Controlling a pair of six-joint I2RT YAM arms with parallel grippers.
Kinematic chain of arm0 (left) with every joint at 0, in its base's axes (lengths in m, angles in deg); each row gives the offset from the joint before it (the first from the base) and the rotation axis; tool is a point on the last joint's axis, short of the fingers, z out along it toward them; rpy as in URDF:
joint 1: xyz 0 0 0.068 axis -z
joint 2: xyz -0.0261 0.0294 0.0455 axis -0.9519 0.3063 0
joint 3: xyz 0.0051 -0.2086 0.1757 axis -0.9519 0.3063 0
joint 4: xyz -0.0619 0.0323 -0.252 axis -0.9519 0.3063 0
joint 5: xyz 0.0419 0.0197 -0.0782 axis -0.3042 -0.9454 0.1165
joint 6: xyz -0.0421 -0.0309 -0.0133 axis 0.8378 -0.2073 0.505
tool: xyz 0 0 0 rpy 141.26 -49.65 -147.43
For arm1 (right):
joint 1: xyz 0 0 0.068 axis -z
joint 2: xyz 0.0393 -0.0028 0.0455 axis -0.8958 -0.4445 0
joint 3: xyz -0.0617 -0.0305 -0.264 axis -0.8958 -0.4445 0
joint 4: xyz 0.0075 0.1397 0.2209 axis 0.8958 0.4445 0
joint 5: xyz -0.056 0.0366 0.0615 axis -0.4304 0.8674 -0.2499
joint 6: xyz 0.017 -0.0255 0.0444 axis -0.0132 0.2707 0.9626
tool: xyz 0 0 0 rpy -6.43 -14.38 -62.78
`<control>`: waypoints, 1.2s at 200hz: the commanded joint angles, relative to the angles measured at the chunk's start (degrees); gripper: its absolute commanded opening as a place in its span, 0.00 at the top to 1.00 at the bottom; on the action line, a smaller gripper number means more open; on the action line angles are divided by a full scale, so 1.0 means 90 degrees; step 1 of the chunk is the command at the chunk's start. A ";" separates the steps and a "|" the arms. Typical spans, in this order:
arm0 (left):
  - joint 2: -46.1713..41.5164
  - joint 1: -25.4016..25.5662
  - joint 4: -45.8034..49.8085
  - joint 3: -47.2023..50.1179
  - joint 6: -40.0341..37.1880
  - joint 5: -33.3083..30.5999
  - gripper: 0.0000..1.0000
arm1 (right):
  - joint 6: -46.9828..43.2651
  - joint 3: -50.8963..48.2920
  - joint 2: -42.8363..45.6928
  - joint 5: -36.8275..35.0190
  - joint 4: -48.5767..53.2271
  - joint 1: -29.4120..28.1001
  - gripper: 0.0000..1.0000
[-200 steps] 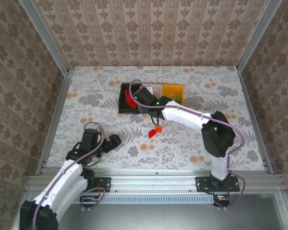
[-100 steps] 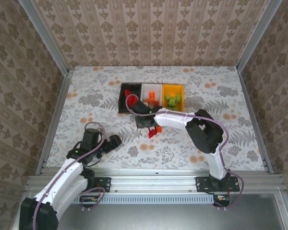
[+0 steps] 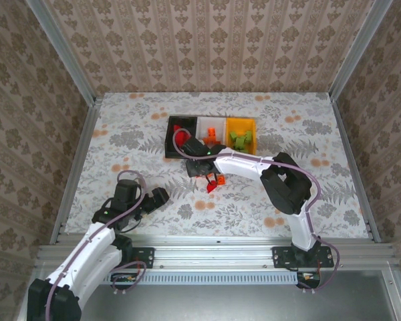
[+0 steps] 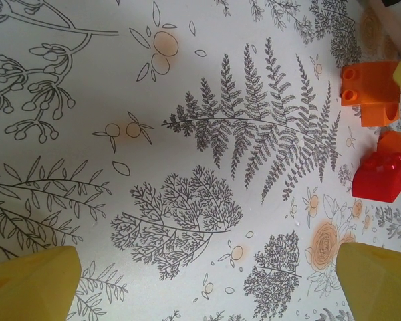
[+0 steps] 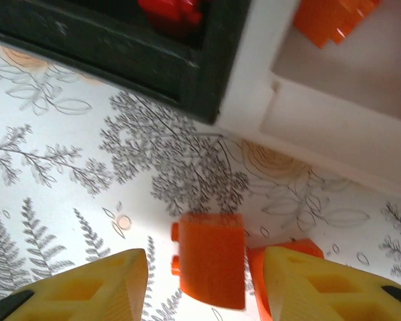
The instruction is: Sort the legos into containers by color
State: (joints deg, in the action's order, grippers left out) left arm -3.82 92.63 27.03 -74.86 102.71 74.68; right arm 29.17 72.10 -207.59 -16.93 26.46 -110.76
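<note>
Right gripper [image 3: 206, 172] swings back from the bins [image 3: 169, 137] to loose bricks [image 3: 215, 183] seen overhead; left gripper [image 4: 207, 281] idles wide; at the right wrist, part-open fingers [image 5: 87, 284] straddle 1 orange brick [image 5: 210, 257], whose close neighbour [image 5: 287, 251] could get pinched too.

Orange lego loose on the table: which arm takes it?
Right. The right hand hangs straight over the orange lego, fingers open either side of it, with the white bin of orange legos just beyond. The left hand sits open near its base, farther off.
</note>
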 commanded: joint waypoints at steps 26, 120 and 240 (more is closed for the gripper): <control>-0.0153 -0.0050 0.0122 0.0028 0.0073 0.0005 0.00 | -0.0167 0.0403 -0.0416 0.0201 0.0287 -0.0053 0.54; -0.0189 -0.0054 0.0098 0.0073 0.0083 0.0015 0.00 | -0.0347 0.0150 0.0261 0.0125 0.0178 -0.0139 0.54; -0.0179 -0.0056 0.0156 0.0078 0.0081 0.0015 0.00 | -0.0381 0.0576 -0.0636 -0.0139 0.0430 -0.0262 0.54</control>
State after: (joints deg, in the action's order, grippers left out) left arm -5.07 92.63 27.40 -74.71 102.71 74.66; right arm 26.26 75.69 -212.11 -18.30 29.63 -111.55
